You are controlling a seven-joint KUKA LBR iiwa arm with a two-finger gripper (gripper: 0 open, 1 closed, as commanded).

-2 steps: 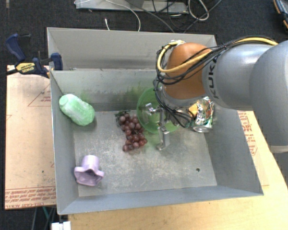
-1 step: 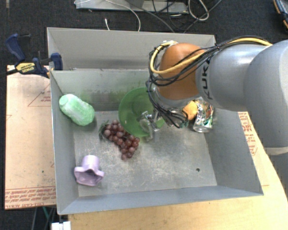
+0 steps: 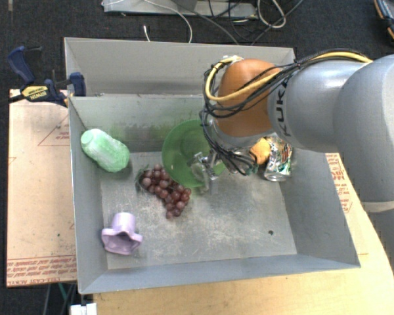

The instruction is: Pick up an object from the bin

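Seeing gripper (image 3: 203,170) at rim of green bowl (image 3: 179,148), just beside purple grape bunch (image 3: 165,188); maybe touching. Can't tell spread or pinching.

end effector (image 3: 203,170) — over green bowl (image 3: 179,151) rim | purple grapes (image 3: 165,189) just beside bowl | crushed can (image 3: 278,161) behind arm

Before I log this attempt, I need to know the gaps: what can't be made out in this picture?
Camera view:
Green bowl: its right part is hidden by the arm's wrist.
Orange thing beside the shiny can: mostly covered by the arm, kind unclear.
Gripper: too cluttered by cables to tell whether it touches the bowl's rim.
Bin: its far right inside corner is hidden by the arm.
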